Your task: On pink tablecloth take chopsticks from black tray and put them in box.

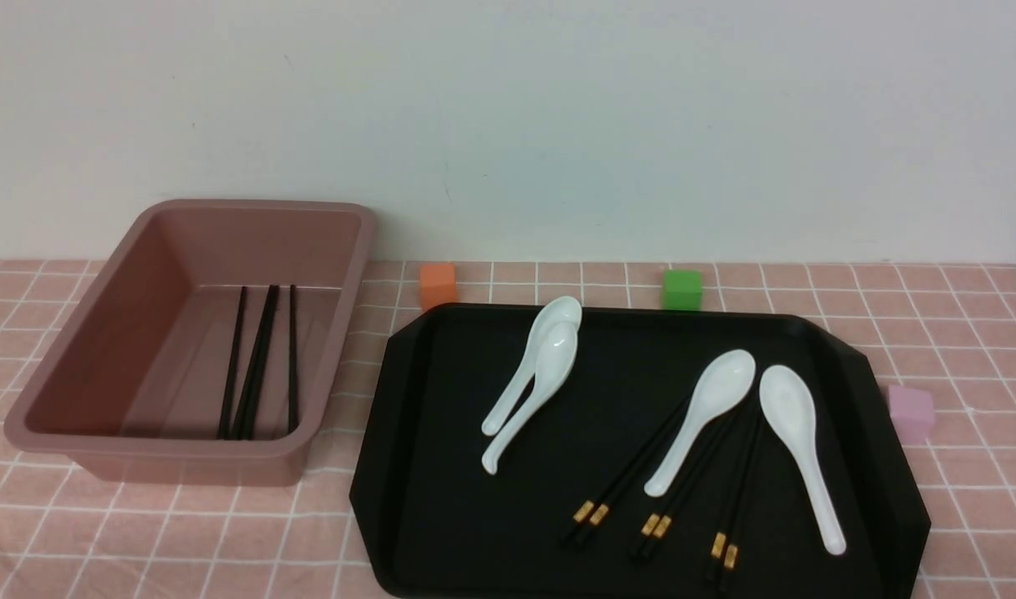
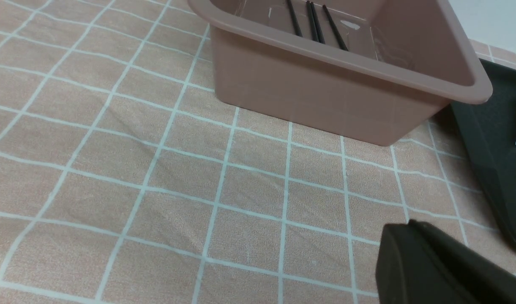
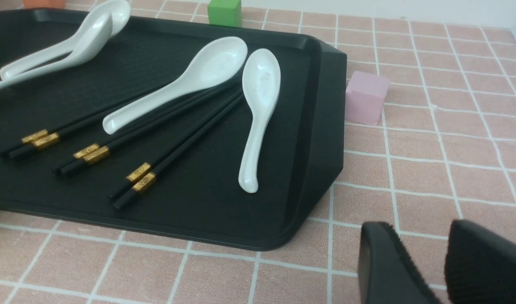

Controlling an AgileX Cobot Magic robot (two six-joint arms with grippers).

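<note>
On the pink cloth (image 1: pixel 183 532), the deep mauve box (image 1: pixel 75 366) holds four black chopsticks (image 1: pixel 258 366) lying lengthwise. Just beside it, the black tray (image 1: pixel 441 516) carries three gold-banded pairs (image 1: pixel 657 491), fanned, tips under spoons (image 1: pixel 703 416).

Looks like a staged lab tabletop, not a real dining room: a pink tablecloth (image 1: pixel 932 333) is laid against a bare white wall (image 1: pixel 641 125), and coloured cubes, orange (image 1: pixel 438 285), green (image 1: pixel 681 289), pink (image 1: pixel 911 412), are set around the black tray (image 1: pixel 441 466) as props.
</note>
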